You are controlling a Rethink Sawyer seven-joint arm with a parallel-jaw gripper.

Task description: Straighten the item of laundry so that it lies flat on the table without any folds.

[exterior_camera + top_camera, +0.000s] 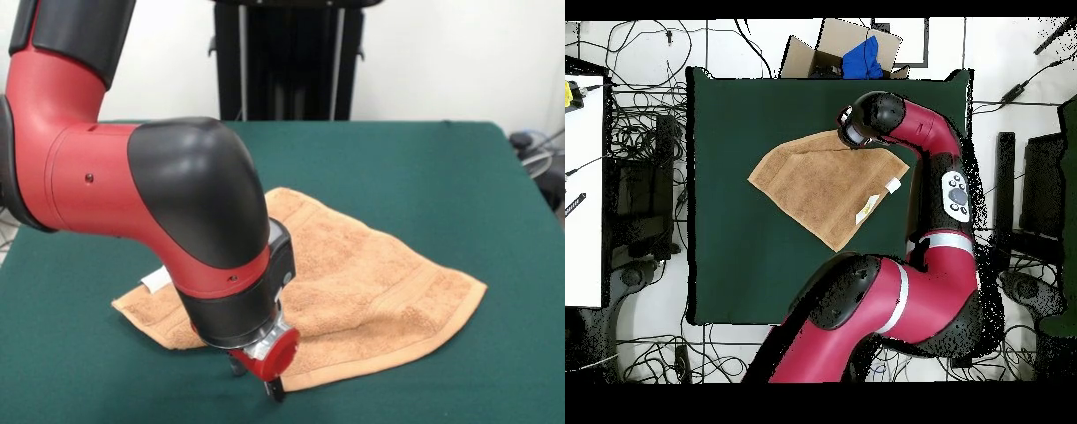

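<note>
The orange-tan towel (371, 283) lies spread on the dark green table (424, 168), near its middle. One edge by the white label tag (155, 281) looks doubled over. My gripper (257, 378) points down at the towel's edge nearest the camera, low over the cloth. The arm's wrist hides the towel part behind it. In the overhead view the towel (815, 185) is a tilted square on the table (735, 260). There the gripper (854, 137) sits at the towel's upper corner, and the tag (892, 185) shows at the right edge.
The robot's pedestal (287, 57) stands at the table's far side. Off the table lie a cardboard box with something blue in it (855, 50), a white side table (583, 190) and many floor cables (645, 130).
</note>
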